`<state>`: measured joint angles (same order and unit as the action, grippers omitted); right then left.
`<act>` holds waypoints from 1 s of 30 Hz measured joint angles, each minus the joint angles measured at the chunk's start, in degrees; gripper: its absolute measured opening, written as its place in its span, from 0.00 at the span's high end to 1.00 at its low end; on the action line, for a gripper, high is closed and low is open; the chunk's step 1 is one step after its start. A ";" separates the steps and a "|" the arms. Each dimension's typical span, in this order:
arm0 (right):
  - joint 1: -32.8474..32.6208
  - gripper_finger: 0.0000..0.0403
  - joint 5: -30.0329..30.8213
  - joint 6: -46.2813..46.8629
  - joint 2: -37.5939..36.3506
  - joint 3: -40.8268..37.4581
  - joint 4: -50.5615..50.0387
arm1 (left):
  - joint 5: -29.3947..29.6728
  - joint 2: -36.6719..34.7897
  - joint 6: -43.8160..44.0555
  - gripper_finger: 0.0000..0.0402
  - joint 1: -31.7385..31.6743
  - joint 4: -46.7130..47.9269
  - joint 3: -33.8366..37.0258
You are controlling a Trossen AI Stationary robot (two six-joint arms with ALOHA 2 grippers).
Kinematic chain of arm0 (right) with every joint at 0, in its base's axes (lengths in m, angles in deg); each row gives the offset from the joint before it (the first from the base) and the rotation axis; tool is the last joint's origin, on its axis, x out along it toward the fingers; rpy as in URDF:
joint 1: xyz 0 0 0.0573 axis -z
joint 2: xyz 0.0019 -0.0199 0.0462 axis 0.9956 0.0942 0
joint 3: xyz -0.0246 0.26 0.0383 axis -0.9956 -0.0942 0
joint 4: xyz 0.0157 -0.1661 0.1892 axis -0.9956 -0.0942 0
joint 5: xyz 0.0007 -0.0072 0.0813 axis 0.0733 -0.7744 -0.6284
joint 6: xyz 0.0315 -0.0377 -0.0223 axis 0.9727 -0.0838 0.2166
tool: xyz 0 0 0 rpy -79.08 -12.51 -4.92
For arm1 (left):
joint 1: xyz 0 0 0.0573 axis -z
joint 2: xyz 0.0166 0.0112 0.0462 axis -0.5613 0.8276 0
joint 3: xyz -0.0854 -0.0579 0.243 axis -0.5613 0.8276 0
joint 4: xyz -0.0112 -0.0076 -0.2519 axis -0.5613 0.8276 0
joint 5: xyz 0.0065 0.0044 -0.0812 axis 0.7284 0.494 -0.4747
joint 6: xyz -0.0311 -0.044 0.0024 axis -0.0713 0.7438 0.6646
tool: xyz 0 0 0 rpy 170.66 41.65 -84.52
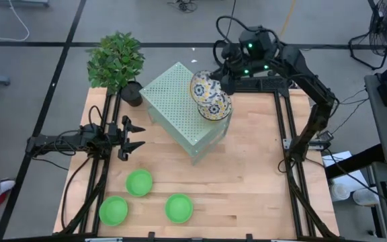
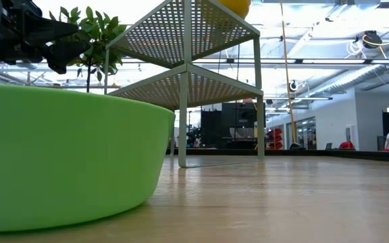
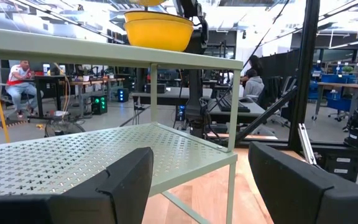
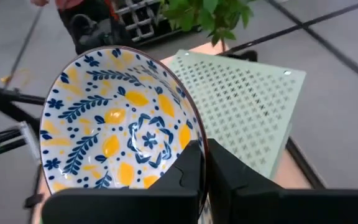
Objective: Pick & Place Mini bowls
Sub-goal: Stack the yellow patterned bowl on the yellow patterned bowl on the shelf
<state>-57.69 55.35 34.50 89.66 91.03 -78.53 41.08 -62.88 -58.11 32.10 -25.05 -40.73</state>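
Note:
My right gripper (image 1: pixel 224 83) is shut on a white mini bowl (image 4: pixel 120 121) with a blue-and-yellow floral pattern, holding it above the far right corner of the pale green perforated shelf (image 1: pixel 180 101). A second floral bowl (image 1: pixel 216 109), yellow outside (image 3: pixel 159 31), rests on the shelf's top by its base. Three plain green mini bowls (image 1: pixel 139 182), (image 1: pixel 113 210), (image 1: pixel 179 208) sit on the wooden table near its front edge. My left gripper (image 1: pixel 134 136) waits open at the table's left, pointing level toward the shelf. My right gripper holds the floral bowl by its rim (image 4: pixel 199 144), on the side nearest the wrist. One finger (image 4: pixel 182 177) is inside the bowl and the other (image 4: pixel 232 171) outside. The bowl is lifted clear of the shelf and tilted, its patterned inside turned toward the wrist.
A potted plant (image 1: pixel 117 62) stands at the table's far left corner beside the shelf. Dark frame rails (image 1: pixel 282 128) run along both side edges of the table. Bare wood lies between the shelf and the green bowls. People sit at desks in the room beyond.

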 joint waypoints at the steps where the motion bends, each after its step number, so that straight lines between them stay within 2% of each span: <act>1: 0.24 1.00 -1.02 -0.04 -0.07 0.00 -0.75 | 0.00 -0.01 0.00 0.33 -0.01 0.00 0.00; 30: 0.52 1.00 -0.84 -0.67 -0.35 0.04 -13.43 | -0.01 -0.01 0.00 0.33 -0.01 0.00 -0.01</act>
<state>-57.17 54.51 33.83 89.31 91.07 -91.96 41.07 -62.89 -58.11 32.09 -25.06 -40.74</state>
